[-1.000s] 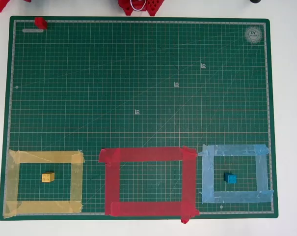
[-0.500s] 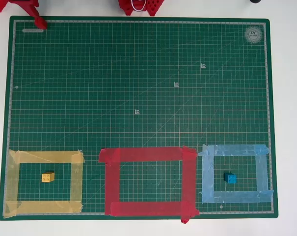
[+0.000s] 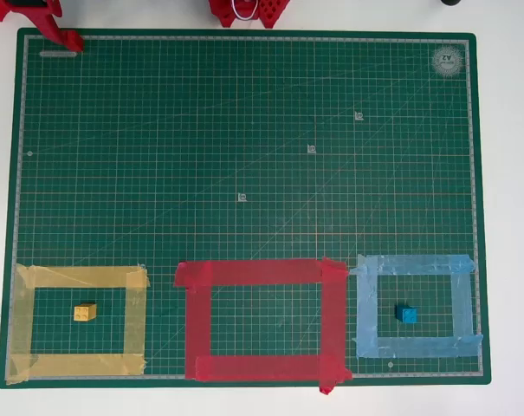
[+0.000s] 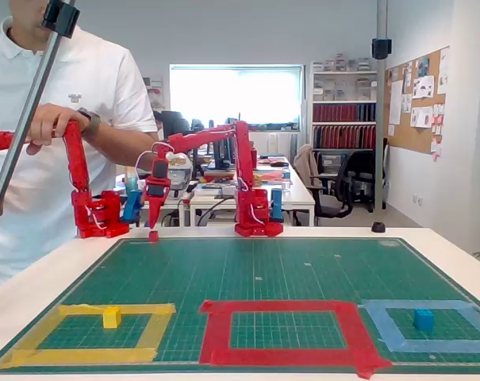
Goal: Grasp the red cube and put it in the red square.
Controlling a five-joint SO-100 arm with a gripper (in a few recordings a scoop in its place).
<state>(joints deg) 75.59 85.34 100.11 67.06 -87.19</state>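
Note:
The red cube (image 4: pixel 153 236) rests on the green mat's far left corner in the fixed view. My red gripper (image 4: pixel 153 225) points straight down just above it, fingertips close to its top. From this side the fingers merge into one taper, so their gap is unreadable. In the overhead view the gripper (image 3: pixel 69 39) reaches over that top left corner and its red tip blends with the cube there. The red square (image 3: pixel 257 273), a large outline of wide red tape (image 4: pixel 283 307), lies at the mat's near edge in the middle with nothing inside.
A yellow cube (image 3: pixel 85 312) sits inside a yellow tape outline (image 3: pixel 80 277) at the near left. A blue cube (image 3: pixel 406 315) sits inside a light-blue outline (image 3: pixel 413 264) at the near right. The arm's base (image 4: pixel 255 222) stands behind the mat. A person (image 4: pixel 81 87) stands behind the table's left side.
My arm has swung in from the top left edge of the overhead view, and its tip now stands over the red cube at the mat's corner. The cubes have not moved.

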